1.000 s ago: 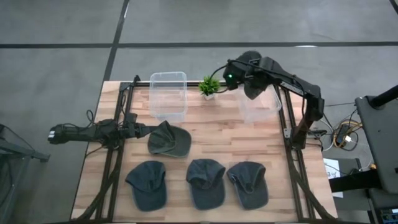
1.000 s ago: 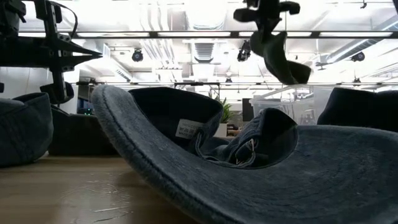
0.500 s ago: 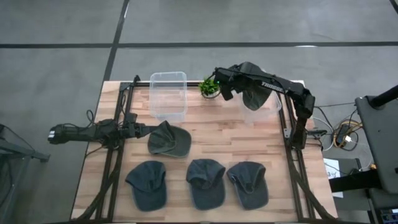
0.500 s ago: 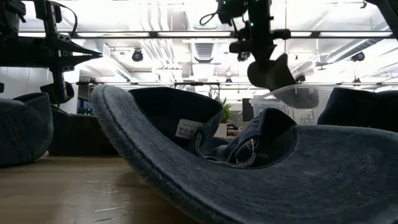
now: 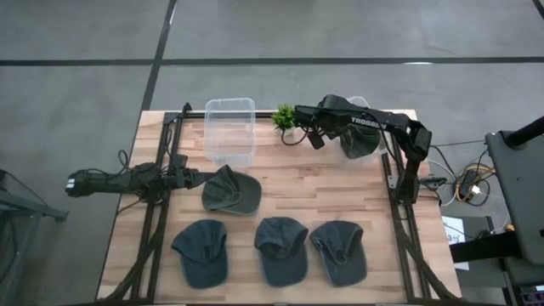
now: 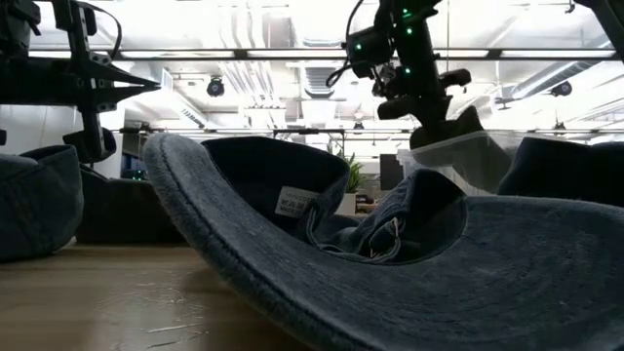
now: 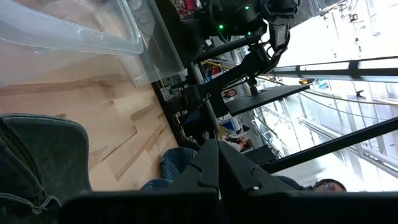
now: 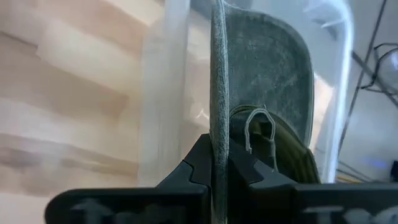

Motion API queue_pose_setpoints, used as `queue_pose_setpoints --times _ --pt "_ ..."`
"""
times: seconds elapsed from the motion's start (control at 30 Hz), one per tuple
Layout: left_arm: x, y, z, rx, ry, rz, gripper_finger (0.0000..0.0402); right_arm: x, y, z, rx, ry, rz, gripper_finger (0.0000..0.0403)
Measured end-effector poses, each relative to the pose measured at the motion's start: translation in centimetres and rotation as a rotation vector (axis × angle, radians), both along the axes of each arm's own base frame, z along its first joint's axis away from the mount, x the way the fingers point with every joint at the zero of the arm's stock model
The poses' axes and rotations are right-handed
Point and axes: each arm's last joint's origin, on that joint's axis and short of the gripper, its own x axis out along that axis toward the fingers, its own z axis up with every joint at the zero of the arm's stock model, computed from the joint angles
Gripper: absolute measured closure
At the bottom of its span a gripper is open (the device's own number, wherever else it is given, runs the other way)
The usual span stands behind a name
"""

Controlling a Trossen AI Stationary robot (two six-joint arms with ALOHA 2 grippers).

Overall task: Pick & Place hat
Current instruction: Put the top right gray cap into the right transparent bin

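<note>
My right gripper is shut on a dark grey hat that hangs over the clear bin at the table's far right; in the low view the hat sits at the bin's rim. A second hat lies left of the middle. My left gripper stays shut and level just beside that hat, with nothing between its fingers. Three more hats lie upside down in a row along the near edge. My right gripper pinches the hat's brim at its edge between the two fingers, with the brim seen edge-on. The fingers slant steeply down from above. The hat's crown and strap hang below the fingers inside the bin's outline; whether it touches the bin's floor cannot be told.
A second clear bin stands at the far left of the tabletop, and a small green plant between the two bins, close to my right arm. Bare wood lies in the middle between the bins and the row of hats.
My right gripper has gone down toward the right bin with the hat and tipped to point more steeply downward, rolling a little. The hat, earlier held high above the bin, now hangs at its rim.
</note>
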Motion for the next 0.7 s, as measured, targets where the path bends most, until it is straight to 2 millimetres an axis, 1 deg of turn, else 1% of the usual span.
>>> queue_pose_setpoints --times 0.17,0.4,0.5,0.7 --pt "0.0 0.0 0.0 0.0 0.0 0.0 0.0401 0.2 -0.1 -1.0 0.03 -0.033 -0.007 0.0394" --pt "0.0 0.0 0.0 -0.005 -0.001 -0.005 0.0401 -0.1 -0.3 -2.2 0.083 -0.036 -0.022 0.0391" --pt "0.0 0.0 0.0 -0.006 -0.001 -0.006 0.0401 -0.1 -0.6 -2.4 0.134 -0.069 -0.028 0.0391" --pt "0.0 0.0 0.0 -0.006 -0.002 -0.009 0.0401 -0.1 -1.0 -2.5 0.135 -0.089 -0.036 0.0382"
